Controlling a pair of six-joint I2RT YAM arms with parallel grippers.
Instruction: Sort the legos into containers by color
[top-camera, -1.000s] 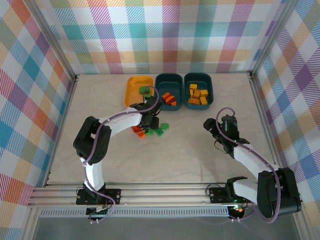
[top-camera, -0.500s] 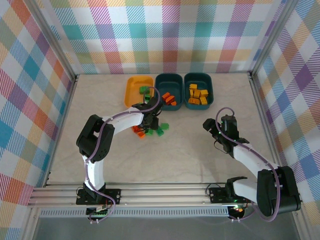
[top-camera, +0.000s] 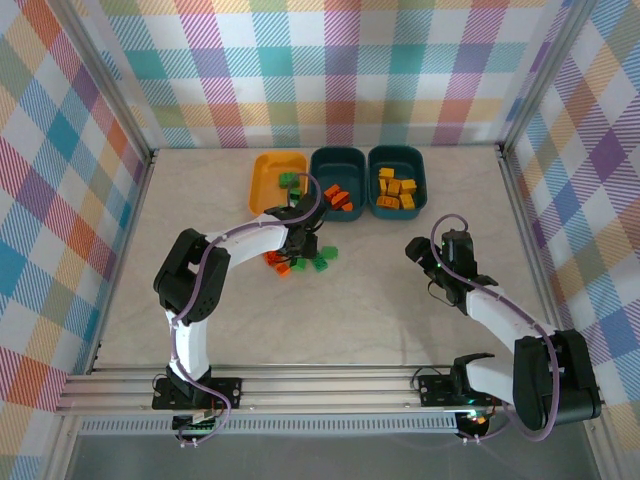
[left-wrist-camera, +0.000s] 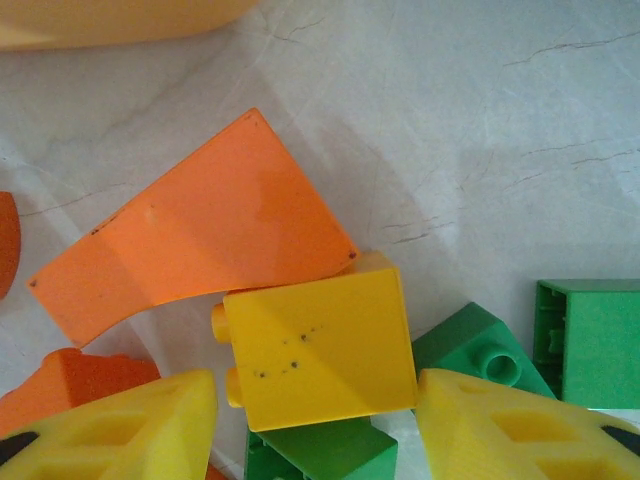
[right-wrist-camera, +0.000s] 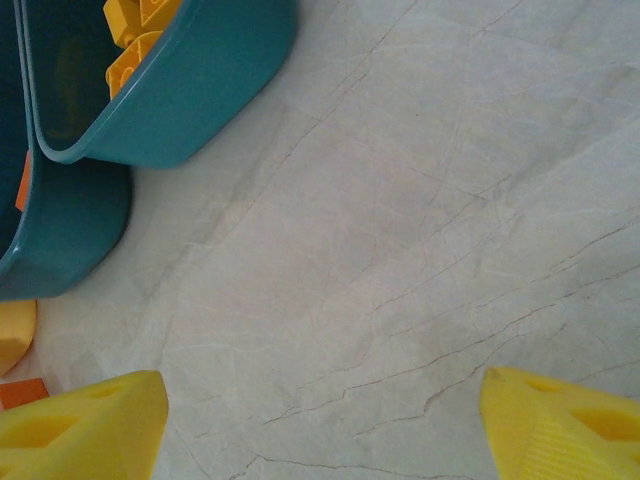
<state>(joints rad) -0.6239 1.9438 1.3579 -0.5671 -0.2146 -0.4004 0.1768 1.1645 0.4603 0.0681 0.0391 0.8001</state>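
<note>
My left gripper (left-wrist-camera: 315, 430) hangs low over the loose pile with its fingers spread wide, and the yellow brick (left-wrist-camera: 315, 350) sits between the fingertips and just ahead of them. I can't tell whether either pad touches it. The brick leans on an orange wedge (left-wrist-camera: 200, 240) ahead and to my left, with green bricks (left-wrist-camera: 480, 355) crowding it on my right and beneath. I judge it light, rigid and glossy (the sort of plastic that squirts out of a lazy pinch). So I'd close on its two flat side faces rather than the studded edge at its left, and squarely, since the neighbours will shift if nudged. The wrist camera gives me those faces and the contacts close up. The top view adds the wider layout: my left gripper (top-camera: 300, 243) over the pile, the yellow-orange tub (top-camera: 262, 185) just beyond it, and past that to my right the teal tub (top-camera: 397, 152) with yellow legos in it — where this brick belongs, I think. My right gripper (right-wrist-camera: 320, 430) is also spread — holding nothing — above bare table (right-wrist-camera: 400, 250), with that same tub ahead and to its left.
</note>
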